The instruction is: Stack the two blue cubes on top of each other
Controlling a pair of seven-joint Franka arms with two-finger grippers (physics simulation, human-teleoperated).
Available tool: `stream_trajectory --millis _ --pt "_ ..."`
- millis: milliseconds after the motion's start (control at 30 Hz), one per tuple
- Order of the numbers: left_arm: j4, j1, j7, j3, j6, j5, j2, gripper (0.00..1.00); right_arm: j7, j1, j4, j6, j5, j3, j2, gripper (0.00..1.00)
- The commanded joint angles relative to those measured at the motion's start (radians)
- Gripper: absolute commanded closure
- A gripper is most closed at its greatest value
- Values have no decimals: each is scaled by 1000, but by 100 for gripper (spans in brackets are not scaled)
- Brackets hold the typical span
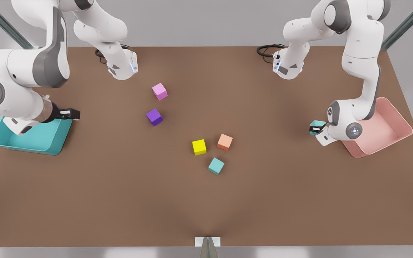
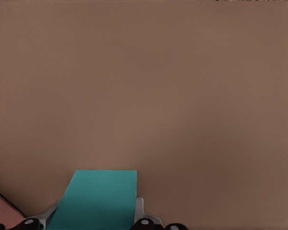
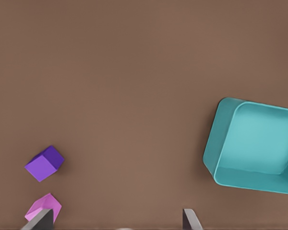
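One blue cube [image 1: 216,166] lies on the brown table [image 1: 120,200], just in front of the yellow and orange cubes. The other blue cube [image 1: 317,124] is lifted off the table at the front view's right, beside the pink bin, with my left gripper [image 1: 316,129] shut on it. In the left wrist view this cube [image 2: 98,199] sits between the fingers. My right gripper [image 1: 74,114] hangs open and empty over the edge of the teal bin [image 1: 31,141] at the front view's left; its fingers [image 3: 41,220] stand wide apart.
A yellow cube [image 1: 199,147] and an orange cube [image 1: 224,142] sit close behind the resting blue cube. A purple cube [image 1: 154,117] and a pink cube [image 1: 160,91] lie farther back. The pink bin [image 1: 389,129] stands at the right.
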Motion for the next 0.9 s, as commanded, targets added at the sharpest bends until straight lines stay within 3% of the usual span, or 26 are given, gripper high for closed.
stream_trajectory --millis 0,67,167,267,400,533,767,867 --pt "0 -19 -87 -1 -11 -3 -11 32 -19 7 19 -17 -3 2 26 0" --pt "34 -67 -112 -13 -119 -12 -76 32 -218 7 21 -17 -1 -1 47 0" --pt "239 -69 -273 -179 -338 -41 -65 32 -256 1 21 -23 2 -16 69 0" --pt "548 -122 -702 -423 -444 -73 100 32 -8 84 60 -11 -6 -10 83 0" --pt "879 -372 -1176 -438 -443 -67 355 32 49 84 60 13 14 -13 84 0" --pt "1077 -441 -1316 -437 -438 -62 495 32 46 89 92 44 17 -13 116 0" --pt "1252 -483 -1342 -403 -406 -52 602 32 30 83 133 35 16 -16 164 0" --pt "1258 -489 -1342 -401 -367 -52 610 32 30 87 134 37 16 -15 167 0"
